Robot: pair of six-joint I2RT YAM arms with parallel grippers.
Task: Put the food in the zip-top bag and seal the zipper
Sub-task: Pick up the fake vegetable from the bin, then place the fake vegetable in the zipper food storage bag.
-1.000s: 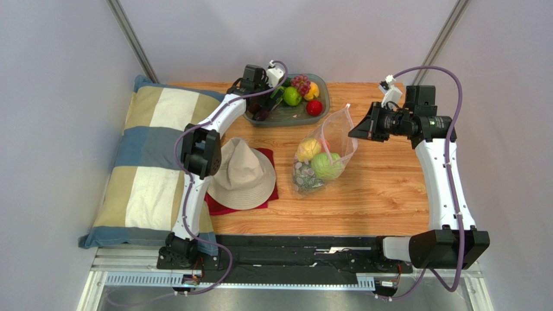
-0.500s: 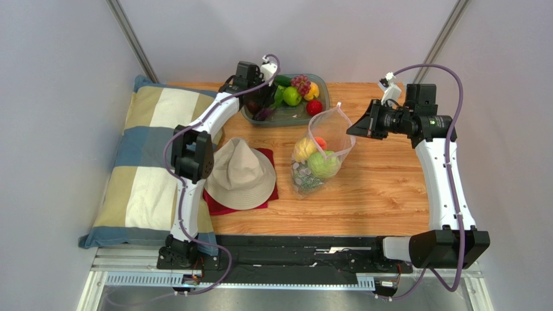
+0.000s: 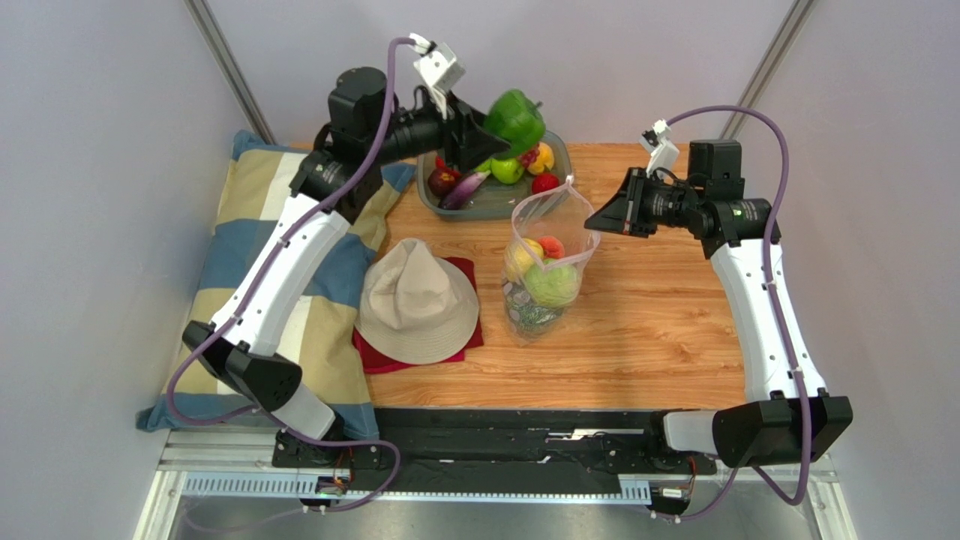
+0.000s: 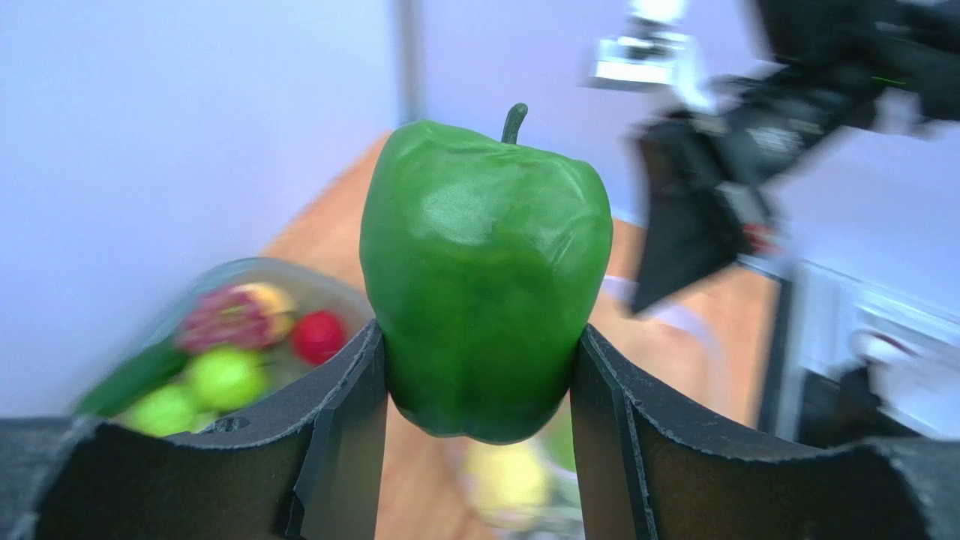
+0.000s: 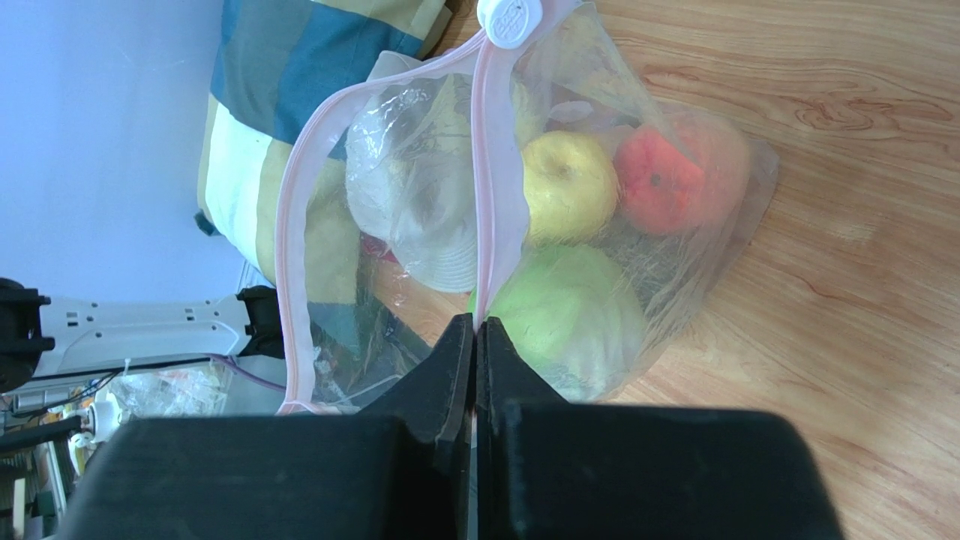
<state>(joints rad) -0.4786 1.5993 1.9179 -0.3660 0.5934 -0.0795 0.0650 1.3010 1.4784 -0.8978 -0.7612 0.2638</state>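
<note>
The green pepper (image 4: 479, 270) is off the desk (image 3: 654, 326), held in the air above the far edge, over the grey bowl (image 3: 434, 200) and just left of the bag's mouth. The left pincer (image 4: 479, 343) grips it by its flanks, one finger pressed to each side, stem up in the wrist view. The zip-top bag (image 3: 550, 264) stands near the middle of the desk with its mouth lifted and spread. Inside it lie a yellow fruit (image 5: 569, 186), a peach (image 5: 676, 169) and a large pale green piece (image 5: 569, 315) at the bottom. The right pincer (image 5: 473, 332) is closed on the zipper (image 5: 487, 169), pinching one side of the pink strip so that the mouth hangs open towards the left arm. More food remains in the bowl, among it a purple eggplant (image 3: 464, 191), a green apple (image 3: 507, 171) and a small red piece (image 3: 545, 182). A tan hat (image 3: 419, 302) on a red cloth (image 3: 378, 358) lies beside the bag, and a striped pillow (image 3: 254, 293) sits at the desk's left edge. The step in hand looks like carrying the pepper to the bag; filling is partly done and sealing has not begun. The next move calls for bringing the pepper over the open mouth, clear of the strip and the right fingers, and releasing it low enough that the bag does not tip.
</note>
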